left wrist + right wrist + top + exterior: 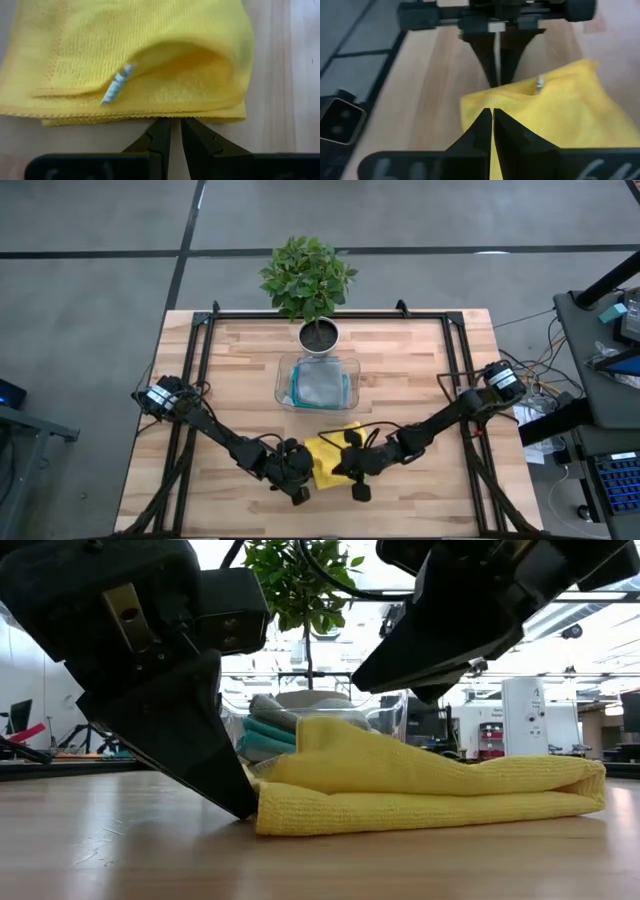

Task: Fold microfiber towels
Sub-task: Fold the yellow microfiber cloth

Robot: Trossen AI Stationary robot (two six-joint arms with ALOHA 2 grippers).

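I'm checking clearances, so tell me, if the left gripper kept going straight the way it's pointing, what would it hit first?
The left gripper would meet the folded edge of the yellow towel right at its fingertips; past that, probably the tabletop.

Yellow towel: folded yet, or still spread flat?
Folded. The yellow towel lies doubled on the table, two layers stacked with a rounded fold edge, seen in the low and left wrist views.

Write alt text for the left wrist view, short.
A folded yellow towel lies on the wooden table, with a small white tag sticking out of its fold. The left gripper rests nearly shut at the towel's hemmed edge, its two dark fingers close together.
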